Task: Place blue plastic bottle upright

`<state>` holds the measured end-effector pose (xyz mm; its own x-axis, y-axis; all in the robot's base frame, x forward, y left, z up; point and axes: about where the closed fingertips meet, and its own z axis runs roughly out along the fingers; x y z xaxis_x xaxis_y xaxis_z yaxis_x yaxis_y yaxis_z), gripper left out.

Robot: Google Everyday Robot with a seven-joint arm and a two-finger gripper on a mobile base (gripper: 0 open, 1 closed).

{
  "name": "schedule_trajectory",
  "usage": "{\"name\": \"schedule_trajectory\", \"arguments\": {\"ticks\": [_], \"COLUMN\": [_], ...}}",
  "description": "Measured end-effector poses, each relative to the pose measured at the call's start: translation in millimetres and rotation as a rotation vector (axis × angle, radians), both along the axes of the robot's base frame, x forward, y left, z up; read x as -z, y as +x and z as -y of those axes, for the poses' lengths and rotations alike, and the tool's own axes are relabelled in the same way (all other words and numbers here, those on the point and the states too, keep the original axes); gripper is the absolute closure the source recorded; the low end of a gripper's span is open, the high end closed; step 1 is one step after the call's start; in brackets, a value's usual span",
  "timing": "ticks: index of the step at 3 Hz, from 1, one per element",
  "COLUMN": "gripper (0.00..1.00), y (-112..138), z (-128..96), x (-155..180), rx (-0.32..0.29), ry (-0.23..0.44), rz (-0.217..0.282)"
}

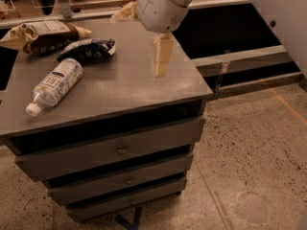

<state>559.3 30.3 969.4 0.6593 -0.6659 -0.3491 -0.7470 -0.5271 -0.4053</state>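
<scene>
Bottle, small clear bluish plastic, white-capped, lying flat on grey tabletop, well apart from my gripper; open or closed, cannot tell.

Lab-like room, speckled floor, drawer cabinet, gripper above

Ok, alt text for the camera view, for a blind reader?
A blue plastic bottle lies on its side on the left of a grey drawer cabinet, cap toward the front. The end effector hangs over the right side, apart from the bottle. A chip bag and a dark snack bag lie behind it.
</scene>
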Motion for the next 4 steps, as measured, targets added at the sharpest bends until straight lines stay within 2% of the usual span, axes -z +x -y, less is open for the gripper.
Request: {"name": "schedule_trajectory", "arguments": {"ticks": [1, 2, 4], "gripper": [0.00, 0.00, 0.00], "y": [14, 33, 57], "z": [-9, -28, -51], "x": [6, 18, 38], "rx": [-0.043, -0.083, -0.219], "ry": [-0.021, -0.064, -0.078], "rz": [-0.002, 0.014, 0.067]}}
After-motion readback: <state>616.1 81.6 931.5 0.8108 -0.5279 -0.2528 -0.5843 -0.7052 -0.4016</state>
